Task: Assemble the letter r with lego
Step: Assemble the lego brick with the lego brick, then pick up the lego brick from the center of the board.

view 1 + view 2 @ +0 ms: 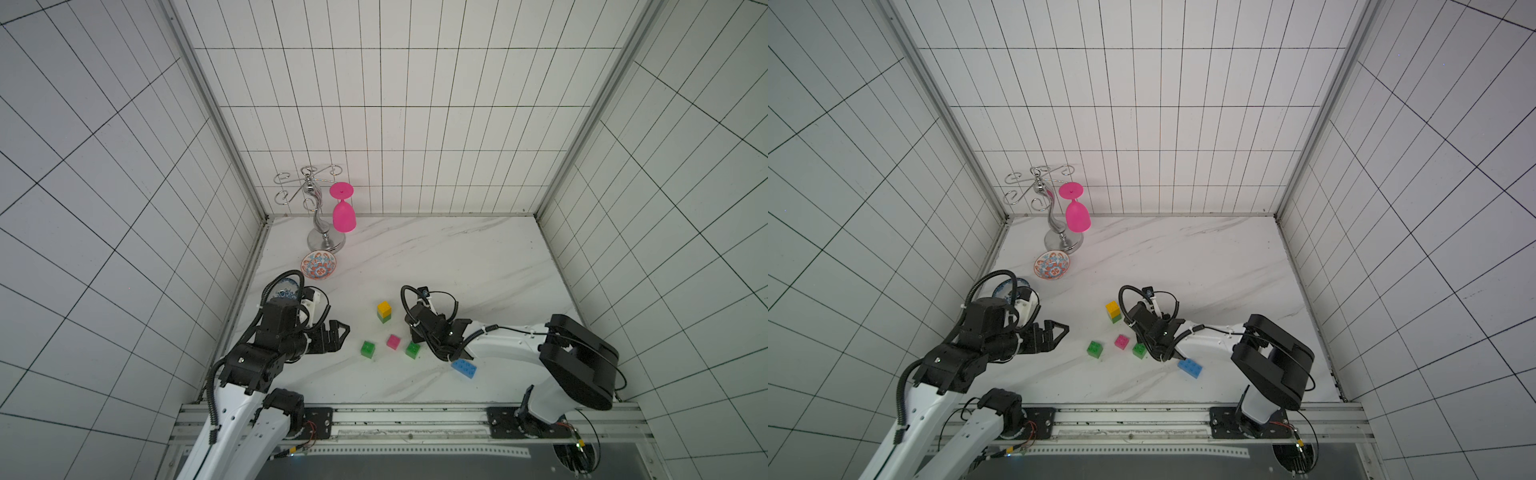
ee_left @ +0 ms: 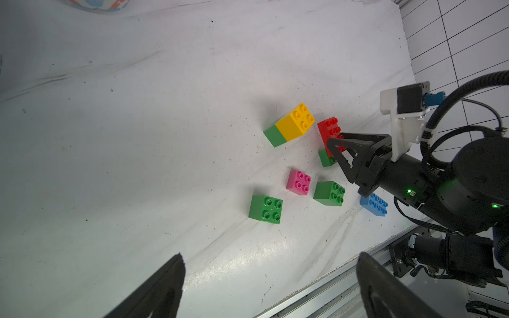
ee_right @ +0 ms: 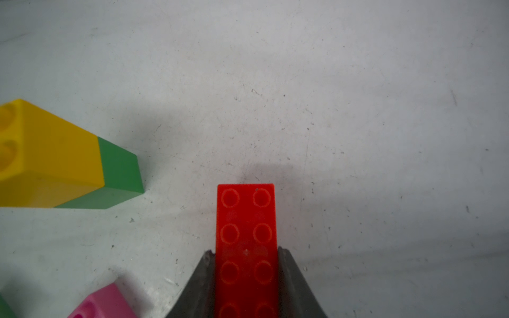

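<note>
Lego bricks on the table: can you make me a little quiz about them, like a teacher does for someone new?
1. True or false: the right hand is shut on the red brick.
2. One green cube has another cube stuck on top of it. What colour is the top one? A) pink B) yellow C) blue
3. Fill in the gap: the hand that is open and holds nothing is the ___ hand.

Key
1. True.
2. B, the yellow cube.
3. Left: the left hand is open and holds nothing.
</note>
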`<state>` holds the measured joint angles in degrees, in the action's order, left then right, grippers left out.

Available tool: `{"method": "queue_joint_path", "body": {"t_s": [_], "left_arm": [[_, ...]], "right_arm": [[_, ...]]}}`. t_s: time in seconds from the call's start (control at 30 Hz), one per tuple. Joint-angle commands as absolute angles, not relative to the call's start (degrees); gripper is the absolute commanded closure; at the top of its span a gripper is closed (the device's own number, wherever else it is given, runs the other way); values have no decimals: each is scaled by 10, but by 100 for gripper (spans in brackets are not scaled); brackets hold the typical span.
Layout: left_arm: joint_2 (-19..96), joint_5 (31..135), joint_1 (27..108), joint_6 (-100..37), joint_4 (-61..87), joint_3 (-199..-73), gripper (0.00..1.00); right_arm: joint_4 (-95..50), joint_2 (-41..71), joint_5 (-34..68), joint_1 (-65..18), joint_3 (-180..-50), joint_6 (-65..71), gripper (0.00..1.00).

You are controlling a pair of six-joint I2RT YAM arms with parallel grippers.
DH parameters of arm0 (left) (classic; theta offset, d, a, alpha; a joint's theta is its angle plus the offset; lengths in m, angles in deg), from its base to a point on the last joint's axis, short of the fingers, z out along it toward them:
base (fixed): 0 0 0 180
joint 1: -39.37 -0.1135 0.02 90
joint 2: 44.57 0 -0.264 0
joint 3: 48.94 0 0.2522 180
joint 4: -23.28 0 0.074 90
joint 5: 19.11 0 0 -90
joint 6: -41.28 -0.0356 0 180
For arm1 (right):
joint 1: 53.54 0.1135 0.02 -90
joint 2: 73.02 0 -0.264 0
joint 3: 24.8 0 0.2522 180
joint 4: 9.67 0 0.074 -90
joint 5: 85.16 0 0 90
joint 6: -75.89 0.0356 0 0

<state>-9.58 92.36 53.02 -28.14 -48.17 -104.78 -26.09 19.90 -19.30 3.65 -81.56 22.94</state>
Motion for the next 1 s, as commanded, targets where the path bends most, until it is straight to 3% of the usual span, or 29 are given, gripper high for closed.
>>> {"method": "queue_joint_path", "body": {"t_s": [0.0,0.23,0.33,0.53,0.67,0.73,0.83,0.97], "left_arm": [[-102,923,527,-281,-472,-1042,3],[-104,923,527,-281,-472,-1043,3],[-105,922,526,-281,-473,-1043,3],[-105,921,527,-282,-473,-1044,3],[-105,922,526,-281,-473,-1044,3],[-105,922,527,-282,-473,-1044,3],[-105,922,526,-282,-473,-1045,3],[-106,922,527,-283,-473,-1044,3]], "right_arm": [[-440,262,-141,41,-772,261,100],[-453,239,-137,42,-777,253,100],[-465,207,-134,41,-781,242,93],[-520,151,-132,40,-813,218,71],[-532,130,-102,31,-824,195,46],[-535,122,-85,25,-825,191,38],[-540,108,-68,17,-824,190,29],[-560,76,-61,8,-829,185,26]]}}
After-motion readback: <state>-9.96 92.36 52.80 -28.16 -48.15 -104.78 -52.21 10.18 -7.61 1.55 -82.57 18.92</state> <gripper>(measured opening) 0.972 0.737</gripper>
